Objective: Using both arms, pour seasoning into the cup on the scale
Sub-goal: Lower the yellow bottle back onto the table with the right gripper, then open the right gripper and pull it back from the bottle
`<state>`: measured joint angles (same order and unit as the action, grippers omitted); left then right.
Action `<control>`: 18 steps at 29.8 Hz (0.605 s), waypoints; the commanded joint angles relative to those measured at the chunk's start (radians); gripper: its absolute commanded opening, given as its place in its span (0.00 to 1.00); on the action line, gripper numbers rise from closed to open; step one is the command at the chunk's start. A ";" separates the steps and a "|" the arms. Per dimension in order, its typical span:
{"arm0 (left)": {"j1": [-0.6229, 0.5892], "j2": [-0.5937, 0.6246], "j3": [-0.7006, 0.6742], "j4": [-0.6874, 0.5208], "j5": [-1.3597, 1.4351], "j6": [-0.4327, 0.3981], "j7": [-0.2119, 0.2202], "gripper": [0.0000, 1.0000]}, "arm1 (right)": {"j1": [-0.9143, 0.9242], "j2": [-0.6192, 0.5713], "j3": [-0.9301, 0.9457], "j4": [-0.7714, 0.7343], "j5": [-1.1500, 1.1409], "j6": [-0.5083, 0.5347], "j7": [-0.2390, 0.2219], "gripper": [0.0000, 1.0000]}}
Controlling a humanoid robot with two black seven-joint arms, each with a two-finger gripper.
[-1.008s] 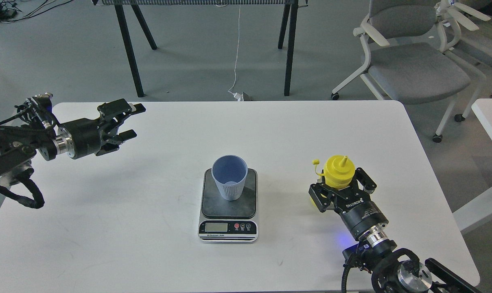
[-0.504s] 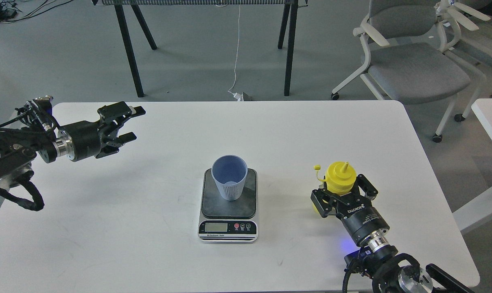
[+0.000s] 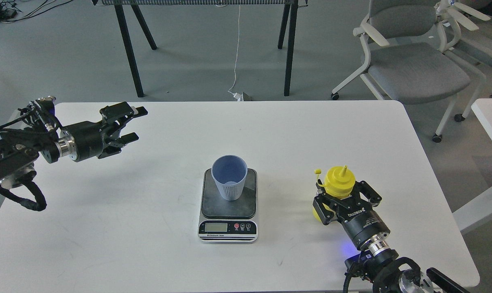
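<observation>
The yellow seasoning bottle [image 3: 339, 180] stands upright at the table's front right, its small tethered cap hanging open at its left. My right gripper [image 3: 346, 196] is opening around the bottle's body from the near side, one finger on each side. The light blue cup [image 3: 229, 179] stands upright and looks empty on the dark platform of the scale [image 3: 208, 203] at the table's middle, left of the bottle. My left gripper [image 3: 132, 124] is open and empty above the table's far left, well away from the cup.
The white table [image 3: 270, 130] carries the scale and the bottle. Beyond its far edge stand black table legs [image 3: 127, 49] and a grey office chair [image 3: 412, 69]. Another white table's corner [image 3: 490, 118] is at the right.
My right gripper has drawn back toward me and lower with the bottle in it. My left gripper has shifted slightly down and stays open. Cup and scale have not moved.
</observation>
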<state>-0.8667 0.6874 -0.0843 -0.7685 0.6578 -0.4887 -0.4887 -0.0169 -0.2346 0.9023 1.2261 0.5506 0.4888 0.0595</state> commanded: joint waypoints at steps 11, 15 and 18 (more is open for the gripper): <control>0.002 -0.003 0.000 0.000 0.000 0.000 0.000 1.00 | -0.109 -0.058 0.014 0.107 0.000 0.000 0.002 0.99; 0.014 -0.003 -0.002 0.000 0.000 0.000 0.000 1.00 | -0.161 -0.089 0.014 0.160 -0.001 0.000 0.003 0.99; 0.015 -0.003 -0.002 0.000 0.000 0.000 0.000 1.00 | -0.207 -0.103 0.014 0.199 -0.001 0.000 0.005 0.99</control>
<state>-0.8541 0.6841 -0.0849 -0.7685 0.6581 -0.4887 -0.4887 -0.1859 -0.3241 0.9160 1.3925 0.5493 0.4888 0.0636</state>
